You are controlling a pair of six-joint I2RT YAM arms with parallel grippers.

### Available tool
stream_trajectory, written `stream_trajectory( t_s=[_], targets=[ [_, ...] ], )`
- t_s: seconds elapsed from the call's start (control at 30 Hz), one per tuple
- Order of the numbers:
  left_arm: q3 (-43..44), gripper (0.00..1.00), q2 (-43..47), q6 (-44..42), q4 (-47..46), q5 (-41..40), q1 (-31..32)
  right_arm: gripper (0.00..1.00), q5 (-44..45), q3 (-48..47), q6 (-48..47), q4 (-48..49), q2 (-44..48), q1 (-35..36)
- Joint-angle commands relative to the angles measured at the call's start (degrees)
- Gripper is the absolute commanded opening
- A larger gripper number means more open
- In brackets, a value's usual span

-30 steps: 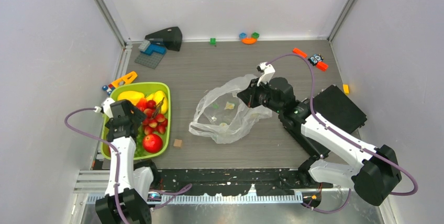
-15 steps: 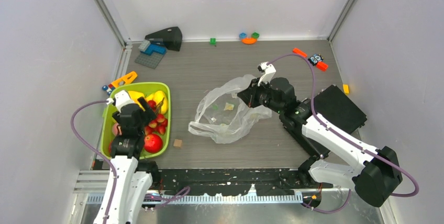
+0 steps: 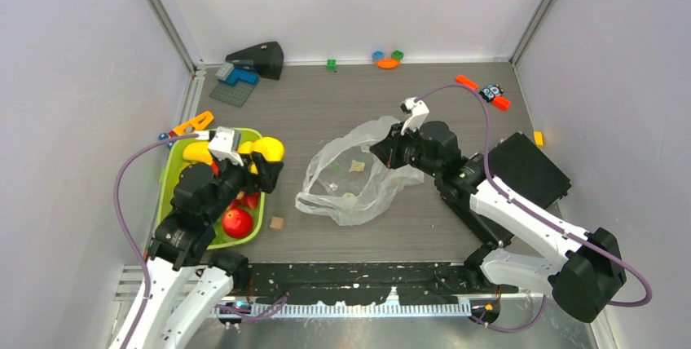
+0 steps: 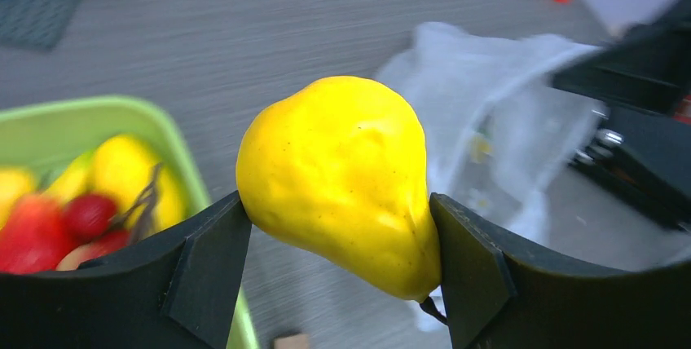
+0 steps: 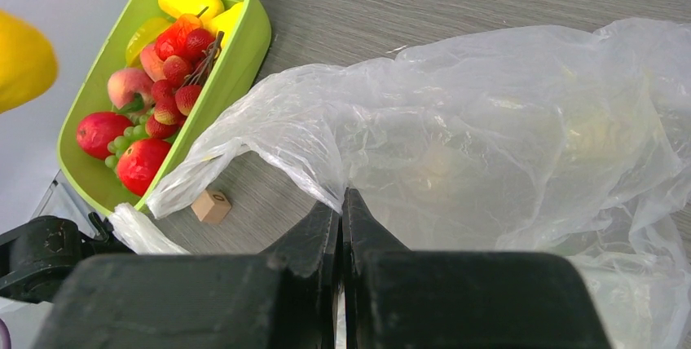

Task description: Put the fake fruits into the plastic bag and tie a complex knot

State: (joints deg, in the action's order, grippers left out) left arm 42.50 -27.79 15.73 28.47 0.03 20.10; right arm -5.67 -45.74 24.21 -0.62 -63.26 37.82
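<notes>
My left gripper (image 4: 336, 223) pinches a smooth, glossy, pear-shaped yellow fake fruit (image 4: 338, 170), held up just beside the lime-green plastic tray (image 5: 244, 47) that holds the other fake fruits (image 5: 163, 80). My right gripper (image 5: 342, 202), fingers pressed together, nips the thin, crinkly plastic bag (image 5: 505, 145). I can't read the mark on the tan cube (image 5: 212, 205).

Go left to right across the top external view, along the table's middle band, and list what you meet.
green tray → yellow fruit → plastic bag → black box
</notes>
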Motion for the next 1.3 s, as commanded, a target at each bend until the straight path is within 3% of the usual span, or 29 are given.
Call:
stream_trajectory(
  t_s=[0.0, 0.2, 0.33, 0.5, 0.7, 0.77, 1.1, 1.27],
  targets=[
    [6.3, 0.42, -4.5, -2.0, -1.0, 13.6, 5.9, 0.05, 0.5, -2.9, -0.5, 1.1, 0.1, 0.3],
    [13.0, 0.41, -16.3, -2.6, -3.4, 18.7, 20.0, 0.05, 0.3, -3.5, -0.3, -0.8, -0.5, 0.4],
    [14.1, 0.41, -24.0, -1.0, -7.5, 22.1, 24.2, 0.05, 0.2, -3.5, -0.1, -1.1, 0.0, 0.4],
    [15.6, 0.40, -33.1, 2.9, -7.4, 23.2, 24.8, 0.05, 0.4, -3.5, -0.1, -1.7, 0.7, 0.4],
    [15.2, 0.38, -35.8, 4.0, -5.4, 8.7, 24.7, 0.05, 0.1, -3.6, -0.1, -2.1, 0.9, 0.3],
    [14.4, 0.38, -36.4, 5.8, -6.6, 5.5, 24.5, 0.05, -0.1, -3.6, -0.1, -2.1, 0.9, 0.4],
    [10.9, 0.37, -43.8, 13.7, -19.0, 4.8, 24.5, 0.05, -0.6, -3.6, 0.1, -1.9, 0.5, 0.7],
    [9.6, 0.36, -45.4, 15.9, -21.4, -3.2, 24.5, 0.05, -0.8, -3.6, 0.3, -1.8, 0.3, 0.8]
  ],
)
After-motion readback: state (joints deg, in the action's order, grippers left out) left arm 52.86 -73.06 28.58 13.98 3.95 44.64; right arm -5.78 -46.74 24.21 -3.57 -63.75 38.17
